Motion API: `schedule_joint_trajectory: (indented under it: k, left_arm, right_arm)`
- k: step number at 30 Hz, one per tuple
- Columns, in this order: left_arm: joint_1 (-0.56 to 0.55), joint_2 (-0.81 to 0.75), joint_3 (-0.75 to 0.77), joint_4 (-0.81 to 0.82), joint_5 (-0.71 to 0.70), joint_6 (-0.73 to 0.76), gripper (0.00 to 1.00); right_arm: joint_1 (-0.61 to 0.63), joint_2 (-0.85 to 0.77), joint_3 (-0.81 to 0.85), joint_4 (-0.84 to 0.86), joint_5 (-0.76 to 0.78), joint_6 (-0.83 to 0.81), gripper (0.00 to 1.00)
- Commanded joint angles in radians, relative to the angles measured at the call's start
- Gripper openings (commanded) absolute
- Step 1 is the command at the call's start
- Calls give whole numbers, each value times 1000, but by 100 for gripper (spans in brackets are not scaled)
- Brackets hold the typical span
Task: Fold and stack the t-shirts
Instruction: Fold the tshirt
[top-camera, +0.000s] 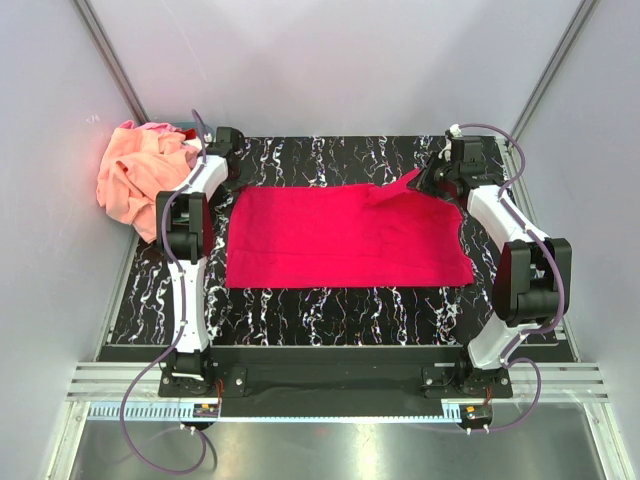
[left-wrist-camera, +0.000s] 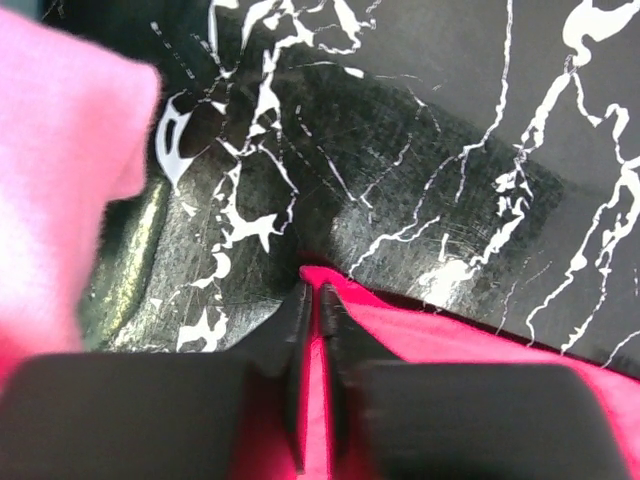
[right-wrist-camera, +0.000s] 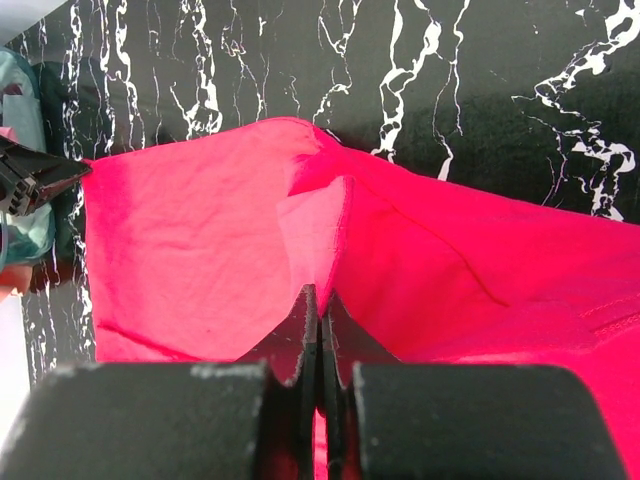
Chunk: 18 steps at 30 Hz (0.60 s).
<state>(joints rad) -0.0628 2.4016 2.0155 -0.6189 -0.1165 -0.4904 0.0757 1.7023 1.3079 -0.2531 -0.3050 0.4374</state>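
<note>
Black white-veined marble-pattern counter (top-camera: 330, 305). Crimson-red cloth t-shirt (top-camera: 340, 240) lies spread flat across its middle. Left gripper (left-wrist-camera: 312, 297): fingers closed on the shirt's far-left corner, cloth between the tips. Right gripper (right-wrist-camera: 320, 300): fingers pinching the far-right corner, which is raised into a peak. Crumpled peach-orange cloth t-shirts (top-camera: 135, 185) heaped at the far-left counter corner.

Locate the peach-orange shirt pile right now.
Top view: the peach-orange pile sits bunched at the table's far-left corner, left of the left arm, apart from the red shirt spread mid-table.
</note>
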Motion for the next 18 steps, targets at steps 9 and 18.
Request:
schedule_joint_trajectory:
  k: [9,18]
  left_arm:
    - [-5,-136,-109,85,43,52,0]
    - [-5,-321,-357,197,57,78,0]
  right_arm:
    - [-139,-53,-64,126,-143,113,0]
    - [-157,-168,-170,88,-85,92,0]
